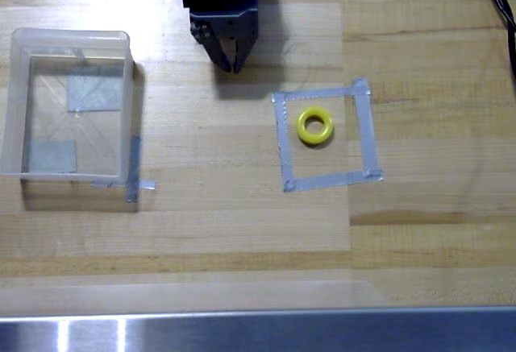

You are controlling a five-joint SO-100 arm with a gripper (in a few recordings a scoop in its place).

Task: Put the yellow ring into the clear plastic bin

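Note:
In the overhead view the yellow ring [314,125] lies flat on the wooden table, inside a square outline of grey tape [282,138]. The clear plastic bin [10,102] stands at the left with nothing in it, grey tape patches showing through its base. My black gripper [234,66] hangs at the top centre, between bin and ring and farther back than both. Its fingers meet at the tips and hold nothing.
A metal strip [258,332] runs along the table's near edge. Black cables [500,2] cross the top right corner. Loose grey tape pieces [133,176] stick out beside the bin's lower right corner. Bare wood lies between bin and tape square.

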